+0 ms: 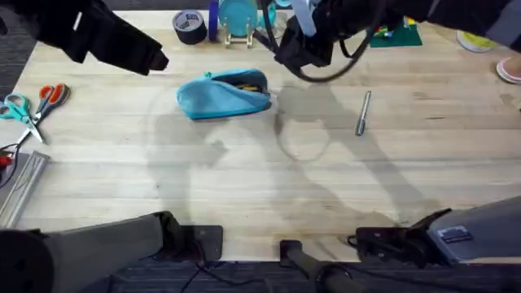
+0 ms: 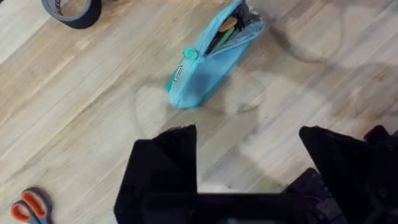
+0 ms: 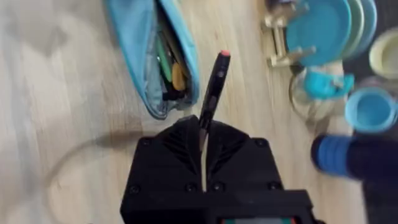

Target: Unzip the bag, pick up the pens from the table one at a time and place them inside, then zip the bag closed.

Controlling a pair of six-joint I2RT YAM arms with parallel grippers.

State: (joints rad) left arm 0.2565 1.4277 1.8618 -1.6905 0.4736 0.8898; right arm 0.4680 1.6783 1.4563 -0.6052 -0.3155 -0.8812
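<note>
The light blue bag [image 1: 224, 94] lies unzipped on the table [image 1: 244, 179], left of centre toward the back, with pens and other items showing in its opening [image 3: 165, 68]. My right gripper [image 3: 203, 129] is shut on a black pen [image 3: 214, 87] with a red tip, held just beside the bag's open end. In the overhead view that right gripper [image 1: 295, 55] hovers just right of the bag. A silver-grey pen [image 1: 363, 112] lies alone on the wood farther right. My left gripper [image 2: 249, 158] hangs open and empty above the table, left of the bag [image 2: 211, 59].
Orange and teal scissors [image 1: 32, 102] lie at the left edge by a metal strip [image 1: 20, 187]. A black tape roll [image 1: 189, 26], a teal stand [image 1: 238, 20] and a green item [image 1: 397, 34] line the back. Blue cups [image 3: 370, 109] stand near the right gripper.
</note>
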